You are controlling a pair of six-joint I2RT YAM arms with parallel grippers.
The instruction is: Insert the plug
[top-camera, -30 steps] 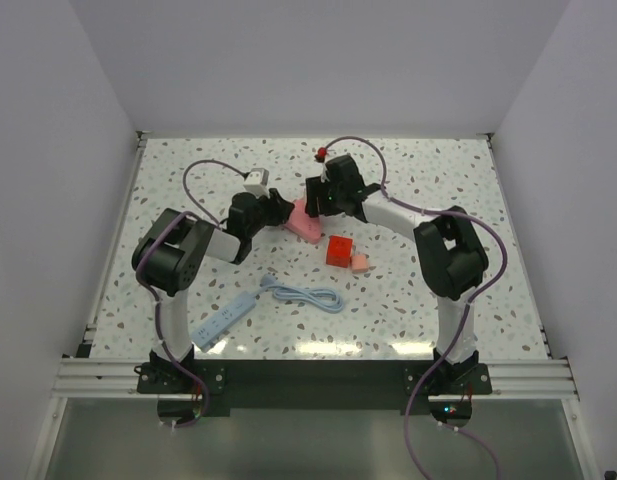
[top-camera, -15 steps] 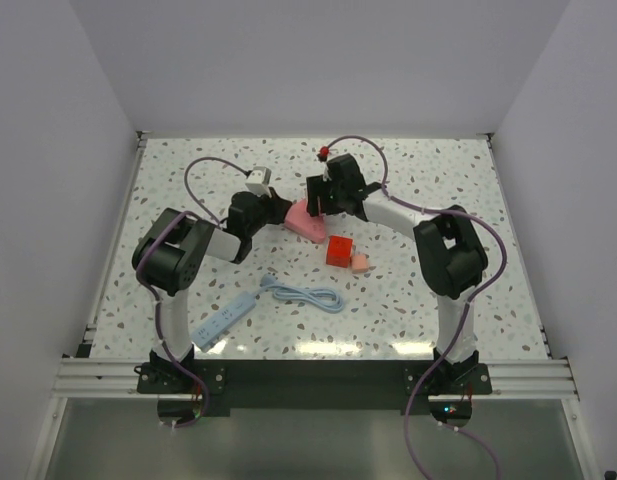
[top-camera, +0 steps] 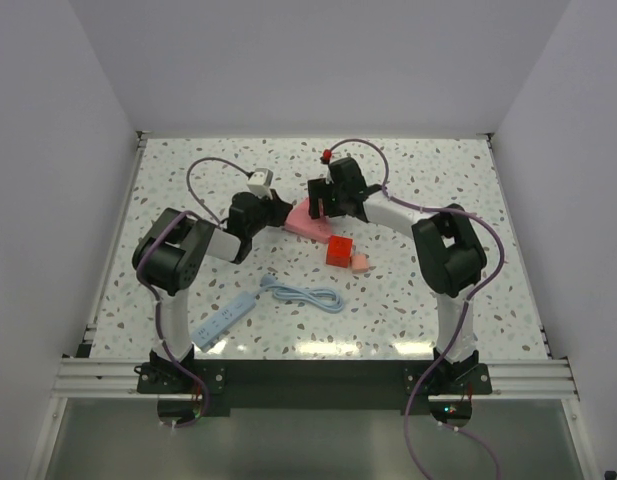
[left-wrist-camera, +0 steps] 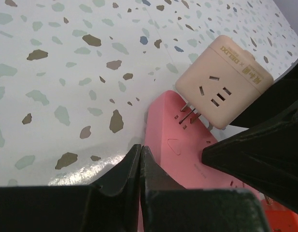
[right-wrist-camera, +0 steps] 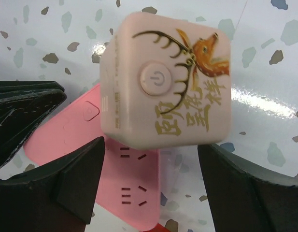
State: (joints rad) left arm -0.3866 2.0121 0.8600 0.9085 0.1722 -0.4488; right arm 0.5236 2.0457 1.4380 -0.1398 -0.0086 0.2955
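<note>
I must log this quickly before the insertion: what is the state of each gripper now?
Left gripper: closed, fingertips together at the edge of the pink power strip, gripping nothing visible.
Right gripper: wide open around the pale cube plug.

pink strip (right-wrist-camera: pixel 129 179) partly hidden beneath plug (right-wrist-camera: pixel 165 79)

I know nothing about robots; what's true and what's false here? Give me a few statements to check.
1. The pale pink plastic cube plug with the gold deer sits between the fingers of the right hand. True.
2. Its metal prongs meet the sockets of the flat pink power strip. True.
3. The left hand is wide open. False: its fingers are shut together at the pink strip's end.
4. The bright red cube is stacked on the pink strip. False: it rests on the table beside it.
</note>
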